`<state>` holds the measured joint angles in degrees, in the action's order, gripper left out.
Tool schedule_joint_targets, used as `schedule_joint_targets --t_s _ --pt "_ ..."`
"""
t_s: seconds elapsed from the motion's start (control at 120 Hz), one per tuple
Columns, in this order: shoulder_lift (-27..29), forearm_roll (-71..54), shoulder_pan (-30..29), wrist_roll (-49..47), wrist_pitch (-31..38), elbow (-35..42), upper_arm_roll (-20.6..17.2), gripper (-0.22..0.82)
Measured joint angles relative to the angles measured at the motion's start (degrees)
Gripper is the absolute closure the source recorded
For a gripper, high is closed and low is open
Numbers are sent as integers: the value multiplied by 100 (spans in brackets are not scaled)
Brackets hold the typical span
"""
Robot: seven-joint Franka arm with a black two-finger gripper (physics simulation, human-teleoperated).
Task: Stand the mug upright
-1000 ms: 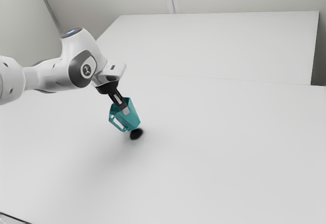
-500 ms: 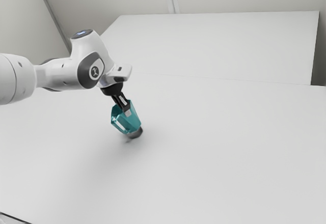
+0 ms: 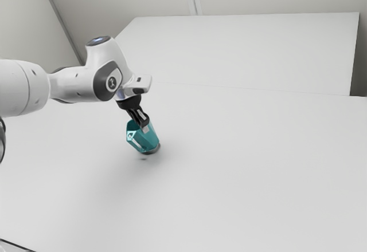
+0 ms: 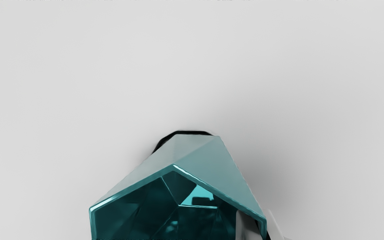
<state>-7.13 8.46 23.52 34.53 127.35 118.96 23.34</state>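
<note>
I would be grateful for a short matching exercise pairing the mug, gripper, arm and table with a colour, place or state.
1. mug
2. gripper
3. arm
4. table

A. white, entering from the exterior view's left
B. clamped on a teal wall
C. pale, spread beneath the others
D. teal, tilted

Pairs: 1-D; 2-B; 3-A; 4-C

The wrist view's edge cuts off the mug (image 4: 208, 160) and the jaws, one partly hidden by its wall; the exterior view's left edge crops the arm (image 3: 74, 84).
</note>
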Motion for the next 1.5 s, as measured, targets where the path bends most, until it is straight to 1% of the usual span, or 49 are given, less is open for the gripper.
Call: schedule_joint_targets --t_s 0.192,0.458,0.725,0.792,0.967,1.083,1.258,1.375,1.5 --pt "-66 4 -2 -57 13 -24 -13 78" --pt "-49 35 -46 -84 28 -33 -7 60" --pt "83 36 -46 -102 1 -256 -2 50" --pt "131 35 -47 -110 -7 -332 -4 44" --pt "282 25 -57 -123 -43 -620 43 23" --pt "318 -119 -91 -133 -122 -962 99 14" --pt "626 -470 -366 -198 -310 -1139 108 7" --pt "713 -703 -661 -298 -585 -1432 54 5" --pt "867 -941 -967 -445 -842 -1583 -24 4"
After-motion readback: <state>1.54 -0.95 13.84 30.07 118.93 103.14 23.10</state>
